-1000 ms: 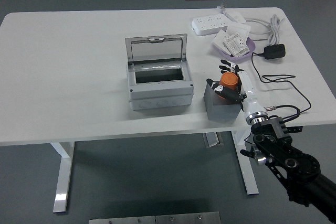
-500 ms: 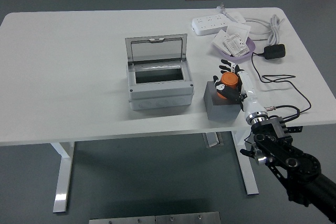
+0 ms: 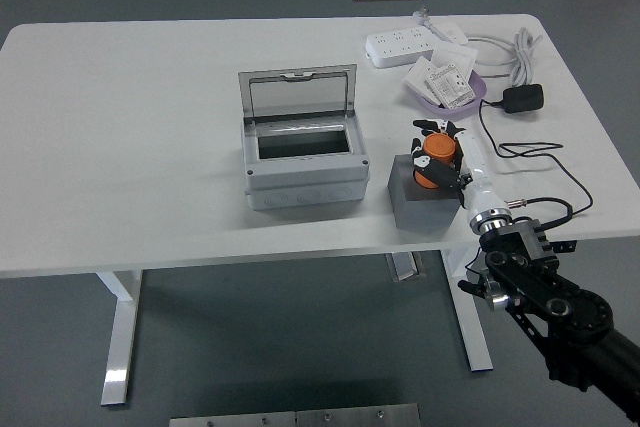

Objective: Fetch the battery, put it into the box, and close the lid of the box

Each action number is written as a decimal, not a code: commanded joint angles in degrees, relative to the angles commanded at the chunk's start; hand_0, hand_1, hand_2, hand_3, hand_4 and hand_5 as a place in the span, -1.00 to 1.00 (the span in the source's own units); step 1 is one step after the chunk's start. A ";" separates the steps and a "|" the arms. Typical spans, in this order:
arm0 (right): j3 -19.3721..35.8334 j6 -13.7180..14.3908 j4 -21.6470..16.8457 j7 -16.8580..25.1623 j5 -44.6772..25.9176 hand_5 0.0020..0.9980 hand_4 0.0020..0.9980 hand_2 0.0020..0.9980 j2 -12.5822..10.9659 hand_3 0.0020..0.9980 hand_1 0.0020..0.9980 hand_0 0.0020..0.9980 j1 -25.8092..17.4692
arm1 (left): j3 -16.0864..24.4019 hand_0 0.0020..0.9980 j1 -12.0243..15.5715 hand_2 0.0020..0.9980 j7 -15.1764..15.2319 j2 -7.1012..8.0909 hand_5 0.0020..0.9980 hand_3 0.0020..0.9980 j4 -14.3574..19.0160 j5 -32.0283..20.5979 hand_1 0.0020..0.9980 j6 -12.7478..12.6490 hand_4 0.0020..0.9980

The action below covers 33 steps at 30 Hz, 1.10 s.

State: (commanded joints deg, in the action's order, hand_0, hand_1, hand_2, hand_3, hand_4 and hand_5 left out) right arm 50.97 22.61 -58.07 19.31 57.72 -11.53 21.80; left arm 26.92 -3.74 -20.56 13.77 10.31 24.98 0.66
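The orange cylindrical battery (image 3: 436, 151) is held on top of the dark grey block (image 3: 415, 200) at the table's right front. My right hand (image 3: 437, 157) is curled around it, black fingertips wrapping its sides, the white forearm running back to the lower right. The grey box (image 3: 303, 169) stands left of the block with its clear lid (image 3: 299, 95) raised upright at the back, its inside open and dark. My left arm does not show.
A purple tray (image 3: 478, 95) of white packets sits behind the hand, with a white power strip (image 3: 400, 44) and coiled cord beyond it. A black adapter (image 3: 523, 98) and its cable trail along the right edge. The table's near edge runs just below the block.
The right hand has closed tighter on the battery. The box and lid have not moved.
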 joint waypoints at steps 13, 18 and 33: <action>0.17 0.52 -0.25 0.30 -0.35 -0.79 -0.45 0.51 0.02 0.27 0.55 0.61 -0.07 | -0.21 0.15 -0.04 0.01 0.56 -0.01 -1.00 0.11 0.00 -0.18 0.17 -0.31 0.05; 0.09 0.97 -0.15 0.21 -0.27 -0.78 -0.66 0.31 0.03 0.21 0.23 0.34 -0.19 | -0.34 0.15 -0.03 0.01 0.78 0.03 -1.00 0.11 0.00 -0.26 0.17 -0.45 0.05; 0.33 1.69 -1.00 -0.58 0.34 -1.00 -1.00 -0.05 -0.06 0.00 -0.40 -0.35 -0.11 | -0.27 0.15 -0.10 0.01 1.29 0.07 -1.00 0.11 0.00 -0.05 0.17 -0.97 0.05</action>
State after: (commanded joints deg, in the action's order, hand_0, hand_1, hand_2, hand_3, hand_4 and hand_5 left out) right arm 51.31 24.29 -59.07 18.73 58.06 -11.59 21.69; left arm 26.65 -3.83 -19.27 13.84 10.31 24.92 -0.31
